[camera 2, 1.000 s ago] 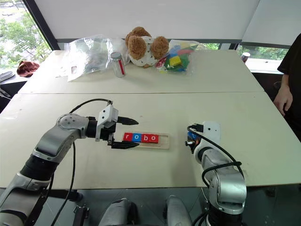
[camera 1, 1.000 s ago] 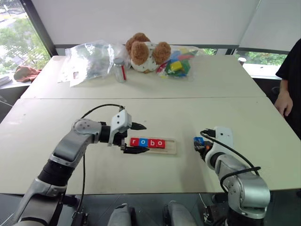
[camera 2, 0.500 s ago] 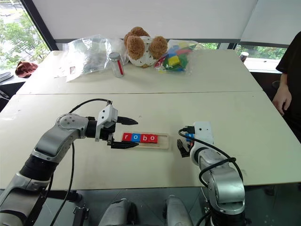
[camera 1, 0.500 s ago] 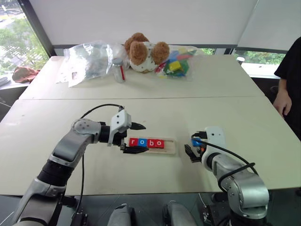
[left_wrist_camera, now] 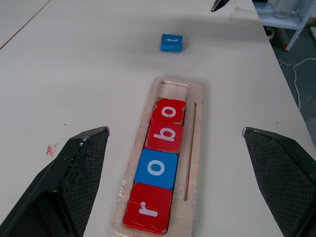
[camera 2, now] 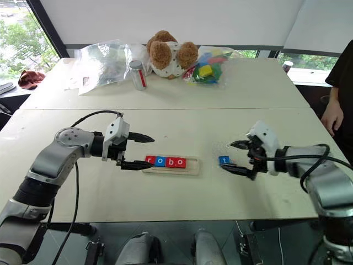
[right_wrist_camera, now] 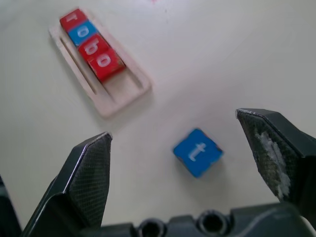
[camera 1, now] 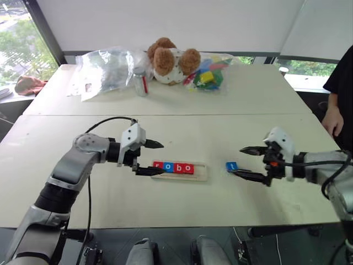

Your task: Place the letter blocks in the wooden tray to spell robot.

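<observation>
The wooden tray (camera 1: 201, 171) lies on the near table and holds four letter blocks in a row: red r (left_wrist_camera: 148, 210), blue o (left_wrist_camera: 156, 168), red b (left_wrist_camera: 165, 136) and red o (left_wrist_camera: 169, 109). The slot at its right end (left_wrist_camera: 170, 89) is bare. A blue t block (camera 1: 231, 165) lies flat on the table just right of the tray. My left gripper (camera 1: 153, 158) is open at the tray's left end, its fingers straddling it. My right gripper (camera 1: 238, 161) is open and empty, hovering just right of the t block (right_wrist_camera: 197, 152).
On the far table sit a teddy bear (camera 1: 168, 61), a clear bag of coloured blocks (camera 1: 207, 76), a small jar (camera 1: 140, 81) and crumpled plastic bags (camera 1: 105, 70). A person's arm (camera 1: 333, 113) shows at the right edge. Bare tabletop surrounds the tray.
My right gripper has opened, left the blue t block on the table, and swung up and to the right, turning to point at it. The left gripper has barely shifted.
</observation>
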Robot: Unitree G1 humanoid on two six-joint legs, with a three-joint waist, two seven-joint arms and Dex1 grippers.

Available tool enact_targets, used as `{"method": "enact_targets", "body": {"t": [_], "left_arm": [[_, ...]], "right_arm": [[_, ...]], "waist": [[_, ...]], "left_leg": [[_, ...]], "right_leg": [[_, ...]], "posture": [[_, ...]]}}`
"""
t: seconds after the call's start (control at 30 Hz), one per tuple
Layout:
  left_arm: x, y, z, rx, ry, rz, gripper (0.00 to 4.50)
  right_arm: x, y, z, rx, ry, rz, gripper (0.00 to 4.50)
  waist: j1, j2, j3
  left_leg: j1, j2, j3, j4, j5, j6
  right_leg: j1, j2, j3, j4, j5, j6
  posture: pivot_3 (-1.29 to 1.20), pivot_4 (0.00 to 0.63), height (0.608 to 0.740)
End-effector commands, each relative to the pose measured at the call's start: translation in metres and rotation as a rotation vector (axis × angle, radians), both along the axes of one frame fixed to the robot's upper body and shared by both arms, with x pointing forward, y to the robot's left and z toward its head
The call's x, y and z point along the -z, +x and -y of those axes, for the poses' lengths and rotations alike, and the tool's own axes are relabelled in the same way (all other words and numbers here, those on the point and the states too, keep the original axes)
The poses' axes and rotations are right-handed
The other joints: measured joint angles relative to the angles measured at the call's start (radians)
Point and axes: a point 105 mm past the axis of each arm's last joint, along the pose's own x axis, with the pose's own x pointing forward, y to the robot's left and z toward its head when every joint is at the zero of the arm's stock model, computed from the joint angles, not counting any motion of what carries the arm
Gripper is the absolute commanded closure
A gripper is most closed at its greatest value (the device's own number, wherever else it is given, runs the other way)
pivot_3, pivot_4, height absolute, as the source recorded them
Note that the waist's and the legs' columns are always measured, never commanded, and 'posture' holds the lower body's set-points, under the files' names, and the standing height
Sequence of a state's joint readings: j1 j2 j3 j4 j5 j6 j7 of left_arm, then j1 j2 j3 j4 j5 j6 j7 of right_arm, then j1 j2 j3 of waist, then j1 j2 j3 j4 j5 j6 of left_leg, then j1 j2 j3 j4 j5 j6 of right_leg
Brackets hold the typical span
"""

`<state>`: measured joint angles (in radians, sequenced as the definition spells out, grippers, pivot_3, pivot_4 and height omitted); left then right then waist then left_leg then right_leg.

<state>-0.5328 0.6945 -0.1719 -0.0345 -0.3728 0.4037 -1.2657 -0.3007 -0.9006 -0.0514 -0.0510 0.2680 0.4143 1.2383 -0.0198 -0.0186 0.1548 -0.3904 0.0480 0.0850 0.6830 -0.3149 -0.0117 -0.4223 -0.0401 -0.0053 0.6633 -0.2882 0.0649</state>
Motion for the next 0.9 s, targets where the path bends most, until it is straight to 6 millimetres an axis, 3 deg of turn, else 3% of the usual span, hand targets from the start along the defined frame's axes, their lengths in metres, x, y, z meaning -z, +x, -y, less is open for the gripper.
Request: {"method": "enact_targets", "body": {"t": [0.03, 0.23, 0.4, 0.5, 0.67, 0.8, 0.9], "left_arm": [[-0.012, -0.001, -0.006, -0.023, -0.007, 0.059, 0.0], [-0.013, -0.009, -0.009, -0.072, -0.015, 0.06, 0.0], [-0.013, -0.012, -0.015, -0.107, -0.007, 0.058, 0.0], [-0.013, -0.012, -0.015, -0.114, -0.004, 0.061, 0.0], [-0.015, -0.009, -0.014, -0.117, -0.005, 0.063, 0.0], [-0.015, -0.006, -0.019, -0.127, 0.006, 0.062, 0.0], [-0.01, 0.0, -0.029, -0.147, 0.06, 0.094, 0.0]], "right_arm": [[0.01, 0.016, 0.006, -0.123, -0.071, 0.032, 0.11], [0.025, 0.032, 0.003, -0.207, -0.087, 0.015, 0.11], [0.033, 0.033, -0.001, -0.228, -0.06, -0.024, 0.11], [0.039, 0.032, 0.001, -0.235, -0.067, -0.039, 1.03], [0.037, 0.035, 0.001, -0.229, -0.059, -0.019, 3.37], [0.023, 0.035, -0.014, -0.238, 0.005, -0.005, 3.36], [0.011, 0.024, -0.044, -0.314, 0.032, -0.009, 3.36]], "waist": [[0.0, 0.001, 0.001], [0.006, 0.001, 0.001], [0.009, 0.002, 0.001], [0.008, 0.002, 0.001], [0.007, 0.002, 0.001], [0.005, 0.002, 0.001], [0.004, 0.002, 0.001]], "left_leg": [[0.0, 0.0, 0.0, 0.0, 0.0, 0.0], [-0.001, 0.002, 0.001, 0.0, 0.0, -0.001], [-0.001, 0.002, 0.001, 0.001, 0.001, -0.001], [-0.001, 0.002, 0.001, 0.001, 0.001, -0.002], [0.0, 0.002, 0.001, 0.001, 0.004, -0.006], [0.0, 0.002, 0.002, 0.001, 0.004, -0.008], [0.0, 0.003, 0.001, 0.001, 0.005, -0.008]], "right_leg": [[-0.001, 0.0, 0.0, 0.001, 0.0, 0.0], [-0.002, -0.001, 0.0, 0.001, 0.0, 0.0], [-0.001, -0.004, 0.0, 0.002, 0.0, 0.0], [-0.001, -0.004, 0.0, 0.002, 0.0, 0.0], [-0.001, -0.004, 0.0, 0.002, 0.0, 0.0], [-0.001, -0.004, 0.0, 0.002, 0.0, 0.0], [-0.001, -0.003, 0.0, 0.003, 0.0, 0.0]], "posture": [[0.0, 0.15, 0.74], [0.0, 0.15, 0.74], [0.0, 0.15, 0.74], [0.0, 0.15, 0.74], [0.0, 0.15, 0.74], [0.0, 0.15, 0.74], [0.0, 0.15, 0.74]]}}
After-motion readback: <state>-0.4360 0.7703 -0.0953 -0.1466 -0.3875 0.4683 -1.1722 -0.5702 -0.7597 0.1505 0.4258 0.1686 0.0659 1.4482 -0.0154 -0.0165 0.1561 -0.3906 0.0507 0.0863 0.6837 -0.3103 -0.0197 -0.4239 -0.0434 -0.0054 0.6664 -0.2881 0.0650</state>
